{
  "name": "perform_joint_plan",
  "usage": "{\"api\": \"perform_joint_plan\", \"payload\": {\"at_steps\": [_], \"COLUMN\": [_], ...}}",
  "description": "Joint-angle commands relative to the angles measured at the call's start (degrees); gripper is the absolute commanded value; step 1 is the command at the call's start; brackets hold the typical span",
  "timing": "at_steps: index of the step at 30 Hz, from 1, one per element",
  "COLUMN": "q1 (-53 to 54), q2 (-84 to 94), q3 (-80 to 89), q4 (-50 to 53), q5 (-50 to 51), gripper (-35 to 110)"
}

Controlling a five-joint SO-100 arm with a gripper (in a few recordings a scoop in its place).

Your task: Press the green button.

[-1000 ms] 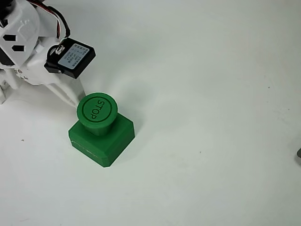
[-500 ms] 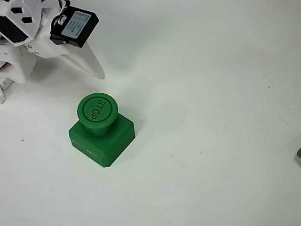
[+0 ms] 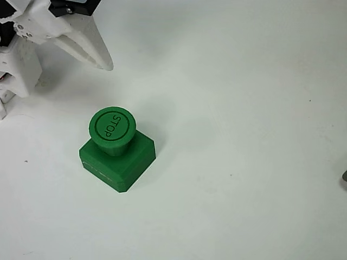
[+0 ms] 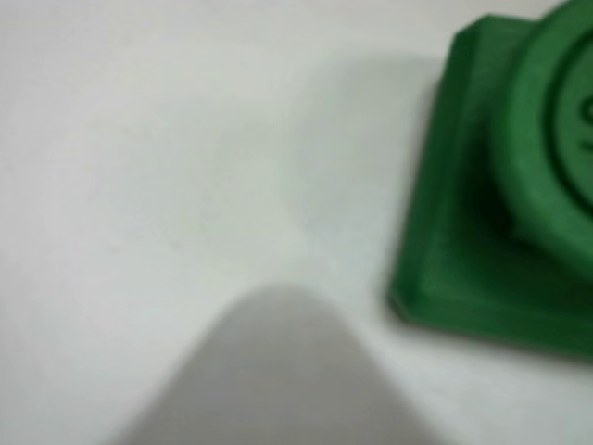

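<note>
The green button (image 3: 112,127) is sitting left of centre on the white table (image 3: 244,135) in the overhead view, its round cap reading "STOP" inside a ring, its stem rising from a square bevelled base that is resting flat. In the wrist view it is filling the right edge (image 4: 505,185), blurred, with the cap overhanging the base.

You are looking at a gripper (image 3: 103,64) that is hanging near the top left corner of the overhead view, its white fingers tapering to a point aimed down and right. It is apart from the cap — bare table is showing between the tip and the button. The fingers are reading as one closed wedge from above, with no gap showing between them and nothing held. In the wrist view a grey blurred finger (image 4: 278,371) is rising from the bottom edge, left of the base.

Progress, as a judgement: nothing in these pictures is telling you whether the cap is sitting depressed or at rest. With the tip off to the side and clear of the cap, treat the press as something you are yet to confirm.

Surroundings: the table is carrying nothing else near the button. A small dark shape (image 3: 345,176) is poking in at the right edge, too small to name, well apart — nothing is standing between gripper and cap.
</note>
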Motion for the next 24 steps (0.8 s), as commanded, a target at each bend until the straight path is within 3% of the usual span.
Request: {"api": "perform_joint_plan", "payload": {"at_steps": [1, 13, 24], "q1": [3.52, 11.6, 12.13], "q2": [-3.43, -8.17, -21.36], "q3": [-9.4, -9.49, -15.29], "q4": [1.85, 2.72, -0.53], "q5": [-3.87, -9.58, -14.15], "gripper": [0, 0, 0]}}
